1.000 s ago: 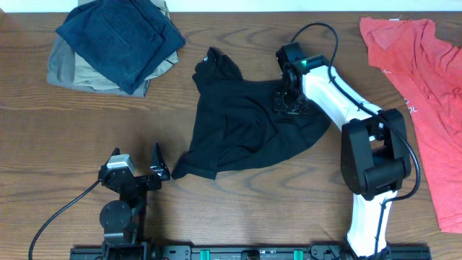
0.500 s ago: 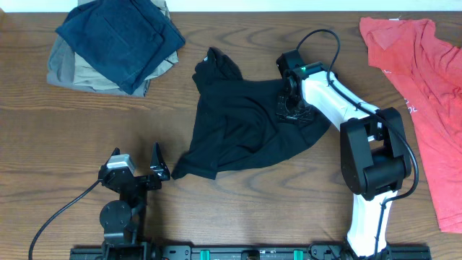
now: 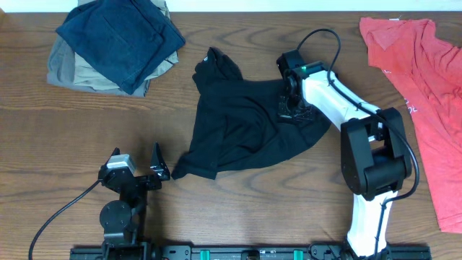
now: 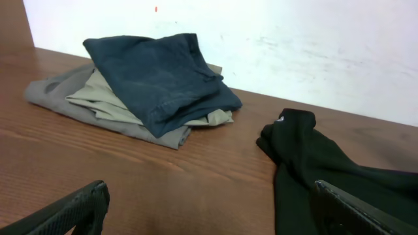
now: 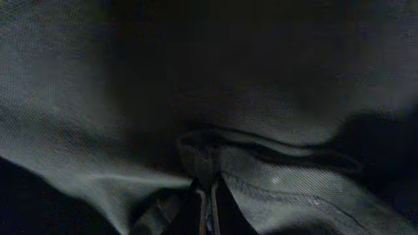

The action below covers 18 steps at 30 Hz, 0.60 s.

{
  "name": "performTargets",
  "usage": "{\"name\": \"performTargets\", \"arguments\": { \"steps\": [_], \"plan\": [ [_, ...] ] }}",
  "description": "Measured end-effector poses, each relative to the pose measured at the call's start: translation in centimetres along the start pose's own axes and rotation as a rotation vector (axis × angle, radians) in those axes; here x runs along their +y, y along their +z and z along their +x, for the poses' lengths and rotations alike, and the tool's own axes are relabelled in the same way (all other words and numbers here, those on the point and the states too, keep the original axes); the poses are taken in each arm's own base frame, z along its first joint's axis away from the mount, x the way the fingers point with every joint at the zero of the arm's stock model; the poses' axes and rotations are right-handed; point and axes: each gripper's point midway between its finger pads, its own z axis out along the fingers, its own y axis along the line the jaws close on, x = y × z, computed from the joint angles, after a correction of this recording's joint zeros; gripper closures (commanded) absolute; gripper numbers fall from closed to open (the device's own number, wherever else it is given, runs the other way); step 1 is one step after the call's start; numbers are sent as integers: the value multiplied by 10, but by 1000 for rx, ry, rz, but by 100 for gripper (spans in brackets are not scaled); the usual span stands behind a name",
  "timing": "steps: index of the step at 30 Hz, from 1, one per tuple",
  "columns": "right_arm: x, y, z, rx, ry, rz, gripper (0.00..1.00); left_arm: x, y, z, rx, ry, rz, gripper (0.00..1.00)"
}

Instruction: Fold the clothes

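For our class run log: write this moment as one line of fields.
right hand: shut on black shirt | left hand: open, holding nothing | fold: not yet done

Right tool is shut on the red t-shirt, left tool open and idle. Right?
No. Overhead view shows the right tool shut on the black shirt; the red t-shirt lies apart, untouched. Left tool is open and idle, as said.
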Motion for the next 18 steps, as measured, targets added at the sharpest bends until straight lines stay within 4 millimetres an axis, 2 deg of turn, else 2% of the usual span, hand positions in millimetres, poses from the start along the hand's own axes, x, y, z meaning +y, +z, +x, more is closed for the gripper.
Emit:
{"name": "performTargets", "arguments": {
  "steps": [4, 11, 13, 18],
  "plan": [
    [-16, -22, 0, -18, 17, 33, 99, 0, 0, 0, 0, 0, 0, 2],
    [-47, -101, 5, -124, 55, 52, 99, 0, 0, 0, 0, 0, 0, 2],
    [-62, -121, 13, -135, 84, 71, 99, 0, 0, 0, 0, 0, 0, 2],
    [-105, -147, 43, -92, 181, 197, 99, 0, 0, 0, 0, 0, 0, 2]
  ]
}}
